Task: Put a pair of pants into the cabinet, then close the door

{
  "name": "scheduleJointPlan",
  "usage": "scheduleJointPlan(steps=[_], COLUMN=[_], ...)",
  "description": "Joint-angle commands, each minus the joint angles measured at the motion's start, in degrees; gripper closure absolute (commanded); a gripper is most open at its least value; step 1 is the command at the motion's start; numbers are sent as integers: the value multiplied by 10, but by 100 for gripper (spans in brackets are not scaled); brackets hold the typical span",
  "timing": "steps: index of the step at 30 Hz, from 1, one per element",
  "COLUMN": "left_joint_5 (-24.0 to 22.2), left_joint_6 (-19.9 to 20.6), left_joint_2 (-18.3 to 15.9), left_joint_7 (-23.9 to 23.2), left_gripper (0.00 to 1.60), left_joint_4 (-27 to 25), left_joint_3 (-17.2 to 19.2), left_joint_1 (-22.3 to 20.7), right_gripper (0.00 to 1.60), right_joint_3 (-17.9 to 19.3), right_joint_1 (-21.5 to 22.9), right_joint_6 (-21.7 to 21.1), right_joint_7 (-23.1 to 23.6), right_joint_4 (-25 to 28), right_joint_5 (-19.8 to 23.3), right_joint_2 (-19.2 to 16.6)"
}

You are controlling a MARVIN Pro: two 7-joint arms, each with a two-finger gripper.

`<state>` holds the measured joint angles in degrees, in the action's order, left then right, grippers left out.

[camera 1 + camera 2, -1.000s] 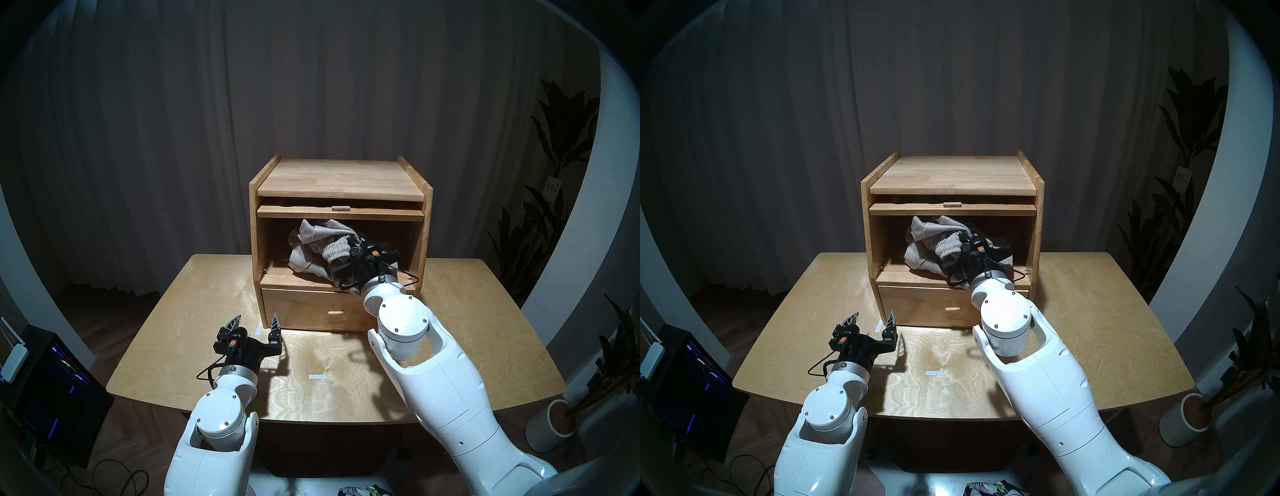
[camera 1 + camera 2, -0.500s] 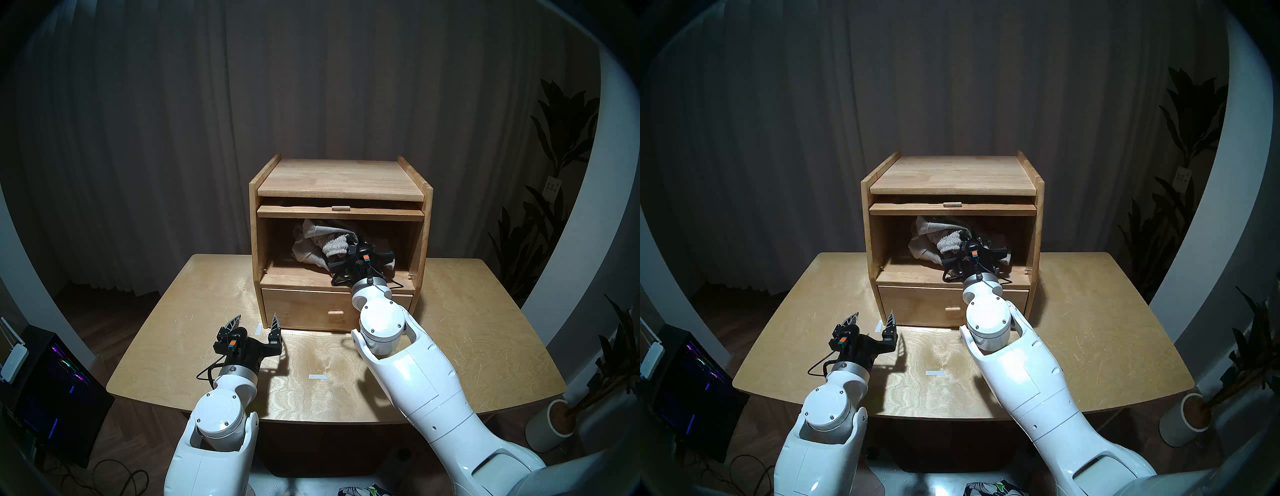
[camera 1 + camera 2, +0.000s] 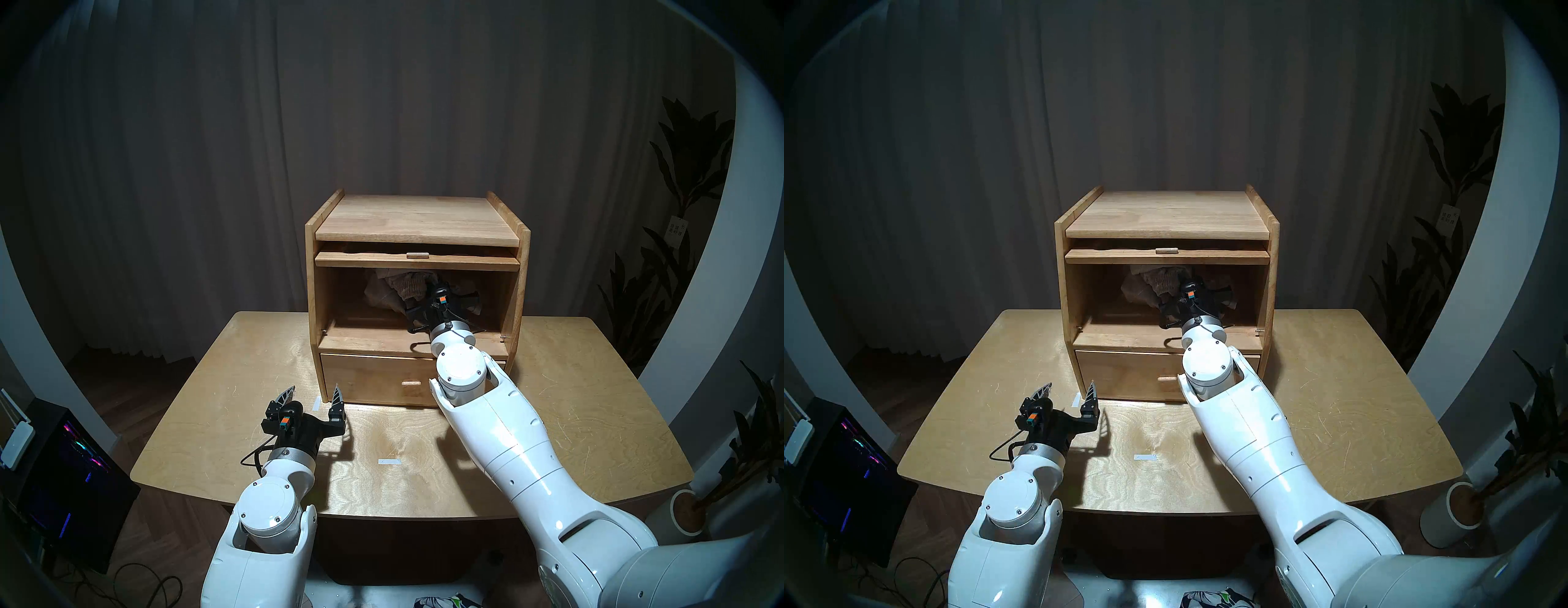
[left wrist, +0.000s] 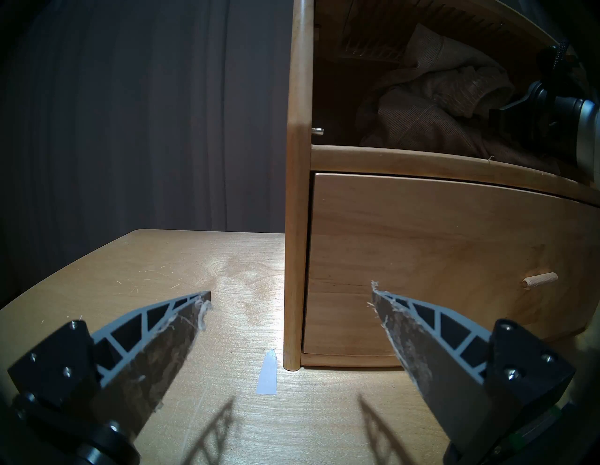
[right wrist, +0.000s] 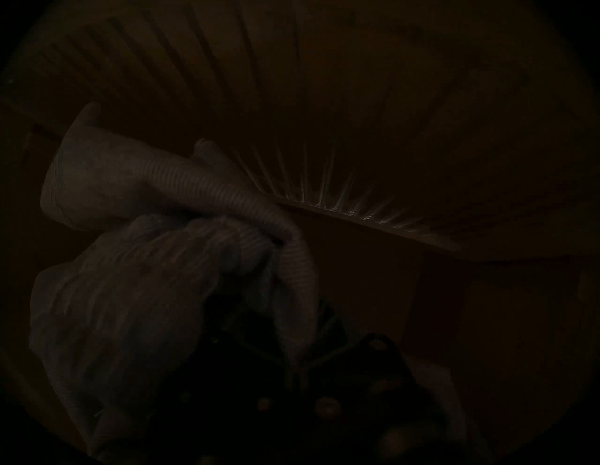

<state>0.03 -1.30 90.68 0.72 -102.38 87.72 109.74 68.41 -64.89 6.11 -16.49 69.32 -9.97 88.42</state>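
Note:
The light-wood cabinet point(image 3: 418, 216) stands on the table with its upper compartment open. The door point(image 3: 418, 260) lies drawn in flat under the top, and only its front edge and tab handle show. Its ribbed glass shows overhead in the right wrist view point(image 5: 324, 182). The grey pants point(image 3: 392, 288) sit bundled deep in the compartment, and also show in the left wrist view point(image 4: 431, 120). My right gripper point(image 3: 424, 291) is inside the compartment, shut on a fold of the pants point(image 5: 146, 276). My left gripper point(image 3: 314, 388) is open and empty just above the table, at the cabinet's lower left corner.
The closed drawer point(image 3: 373, 378) with a peg handle is below the compartment. The wooden table point(image 3: 254, 361) has white tape marks point(image 3: 389, 462). A monitor point(image 3: 63, 475) stands off the table's left, and a potted plant point(image 3: 683, 513) off its right.
My right arm has reached further into the compartment and carried the pants from the front towards the back. The left arm has not moved.

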Motion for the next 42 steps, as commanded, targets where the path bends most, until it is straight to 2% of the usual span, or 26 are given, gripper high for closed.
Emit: scheduleJointPlan(steps=[1,2,4,5,7,11,15,16,18,23,28,36,42], left_joint_5=[-1,-1,-1,-1,-1,-1,-1,-1,0,0,0,0,0], left_joint_6=[-2,-2,-2,-3,-3,-3,-3,-3,-3,-3,-3,-3,-3], left_joint_2=[0,0,0,0,0,0,0,0,0,0,0,0,0], left_joint_7=[-1,-1,0,0,0,0,0,0,0,0,0,0,0], left_gripper=[0,0,0,0,0,0,0,0,0,0,0,0,0], left_joint_4=[-15,-14,-14,-13,-12,-11,-11,-11,-11,-10,-9,-6,-5], left_joint_3=[1,1,1,1,1,1,1,1,1,1,1,1,1], left_joint_1=[-3,-3,-3,-4,-4,-5,-5,-5,-5,-5,-5,-6,-6], right_gripper=[66,0,0,0,0,0,0,0,0,0,0,0,0], right_joint_3=[-4,0,5,10,-10,-11,-17,-25,-33,-58,-81,-146,-206], right_joint_1=[2,-20,-42,-56,-61,-87,-126,-120,-137,-174,-193,-238,-225], right_joint_6=[9,-2,13,10,-10,-17,-31,-32,-36,-10,15,43,73], right_joint_7=[-15,-15,-29,-33,-44,-62,-81,-87,-93,-107,-117,-108,-95], right_joint_4=[28,58,60,63,73,90,132,127,150,198,235,296,337], right_joint_5=[-7,-1,5,12,31,43,55,60,65,50,39,31,23], right_joint_2=[10,6,7,7,-15,-27,-42,-46,-53,-56,-51,-60,-82])
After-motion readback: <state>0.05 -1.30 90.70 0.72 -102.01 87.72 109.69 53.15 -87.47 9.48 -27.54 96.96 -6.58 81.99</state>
